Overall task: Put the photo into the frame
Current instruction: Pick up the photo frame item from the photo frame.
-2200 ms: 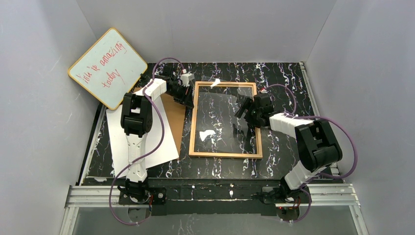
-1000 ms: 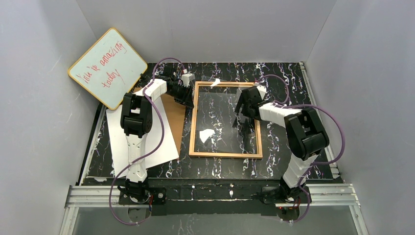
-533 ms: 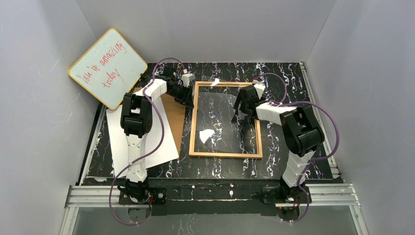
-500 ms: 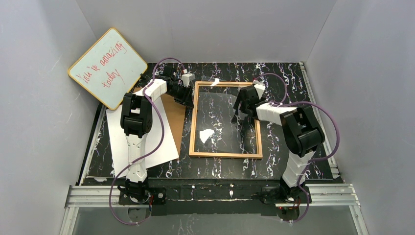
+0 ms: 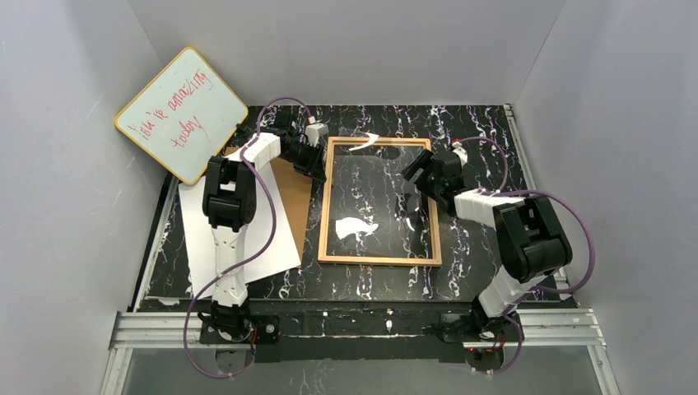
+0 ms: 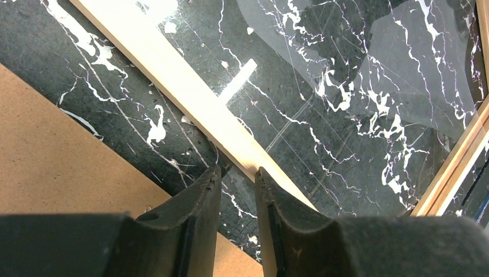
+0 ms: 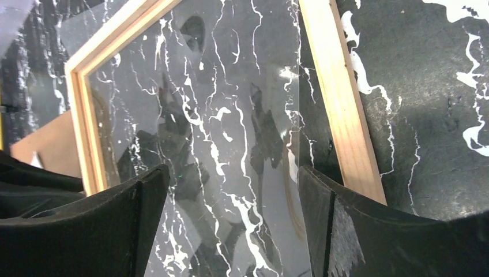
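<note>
Black-marbled counter (image 5: 477,132) carries the frame (image 5: 379,261), its left rail at the tips of the near-closed left jaws (image 6: 236,173), grip unclear, its pane under the released right jaws (image 7: 233,173), while the photo (image 5: 197,239) lies white-side-up to the left of the left jaws; a pinch could skid the frame.

from where i stand the photo (image 5: 247,247) lies white side up, so its print is hidden, and the left arm (image 5: 234,202) covers a strip of it and part of the brown backing board (image 5: 295,191). the left end effector (image 6: 236,173) can't be made out from above, lost under its own black wrist. up close its fingers (image 6: 202,196) show a narrow gap at the frame (image 5: 379,261) rail, and i can't tell whether they pinch it. the right wrist view cuts the frame off, showing only parts of its rails. white glare on the pane (image 5: 379,189) blots out patches of the worktop (image 5: 477,132) beneath.
</note>
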`<state>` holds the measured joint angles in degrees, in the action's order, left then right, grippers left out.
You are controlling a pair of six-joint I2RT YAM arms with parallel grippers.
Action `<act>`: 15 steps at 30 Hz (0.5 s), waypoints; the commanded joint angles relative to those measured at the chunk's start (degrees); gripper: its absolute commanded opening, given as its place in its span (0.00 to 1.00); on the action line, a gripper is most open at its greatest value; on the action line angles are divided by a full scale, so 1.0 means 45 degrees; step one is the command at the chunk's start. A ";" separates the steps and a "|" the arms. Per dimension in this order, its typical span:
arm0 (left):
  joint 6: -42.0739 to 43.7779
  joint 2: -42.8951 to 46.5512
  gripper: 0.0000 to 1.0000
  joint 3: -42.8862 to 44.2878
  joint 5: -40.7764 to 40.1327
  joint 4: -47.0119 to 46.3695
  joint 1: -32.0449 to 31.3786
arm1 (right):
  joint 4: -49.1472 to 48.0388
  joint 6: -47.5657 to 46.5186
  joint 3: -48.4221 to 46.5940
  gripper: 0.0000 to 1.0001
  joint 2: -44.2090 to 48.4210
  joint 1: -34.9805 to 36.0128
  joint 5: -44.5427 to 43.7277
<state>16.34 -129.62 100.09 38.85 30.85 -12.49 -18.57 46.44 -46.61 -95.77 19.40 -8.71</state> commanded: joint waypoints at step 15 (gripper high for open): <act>0.0979 -0.0763 0.24 -0.0804 -0.2245 0.1598 -0.0209 | -0.2583 0.1010 0.0306 0.83 -0.0404 -0.0730 0.3496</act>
<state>16.97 -129.54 100.12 38.98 31.07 -12.49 -25.15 50.30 -45.10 -95.83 16.56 0.80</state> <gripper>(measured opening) 0.251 0.848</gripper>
